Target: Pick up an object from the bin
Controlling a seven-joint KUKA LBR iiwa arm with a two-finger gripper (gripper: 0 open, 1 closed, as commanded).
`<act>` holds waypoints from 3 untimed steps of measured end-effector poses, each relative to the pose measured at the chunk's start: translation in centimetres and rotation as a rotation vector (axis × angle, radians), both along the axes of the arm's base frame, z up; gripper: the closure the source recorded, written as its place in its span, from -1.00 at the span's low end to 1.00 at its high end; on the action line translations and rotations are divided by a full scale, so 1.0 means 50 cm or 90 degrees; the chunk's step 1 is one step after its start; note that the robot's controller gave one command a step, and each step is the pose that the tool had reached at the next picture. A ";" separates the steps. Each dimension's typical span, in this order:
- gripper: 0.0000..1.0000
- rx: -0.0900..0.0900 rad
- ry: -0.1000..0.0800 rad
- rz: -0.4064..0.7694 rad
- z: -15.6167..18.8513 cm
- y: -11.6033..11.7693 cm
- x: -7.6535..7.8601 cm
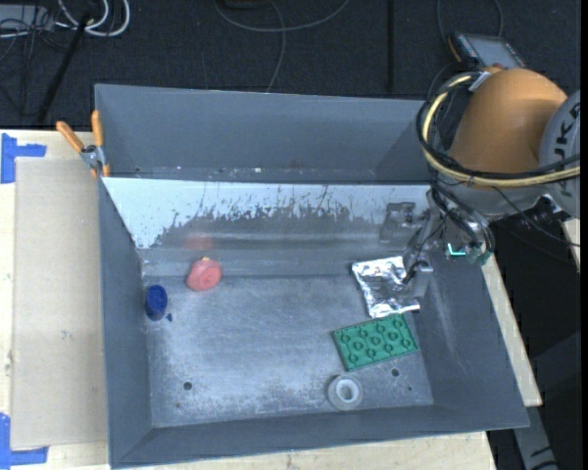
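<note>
The gripper point(413, 265), open or closed I cannot tell, sits at the top right edge of crumpled silver foil point(380, 287) on the bin's point(274, 360) right side, just above a green studded brick point(375, 342); the arm's lettering is cut off.

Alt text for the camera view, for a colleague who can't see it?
The gripper, reaching in from the right, is at the upper edge of a crumpled silver foil piece in the grey bin. Below it lie a green studded plate and a pale ring; a pink lump and a blue object lie at left.
</note>
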State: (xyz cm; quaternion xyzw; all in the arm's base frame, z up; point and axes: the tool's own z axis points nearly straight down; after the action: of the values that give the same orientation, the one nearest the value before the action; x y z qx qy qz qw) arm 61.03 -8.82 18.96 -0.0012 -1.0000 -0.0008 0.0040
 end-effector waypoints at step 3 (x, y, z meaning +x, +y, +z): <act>-1.00 -0.001 -0.007 0.111 -0.147 -0.046 -0.187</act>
State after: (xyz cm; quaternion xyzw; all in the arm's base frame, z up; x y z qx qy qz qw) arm 51.69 -11.13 11.60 0.0861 -0.9963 0.0001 -0.0016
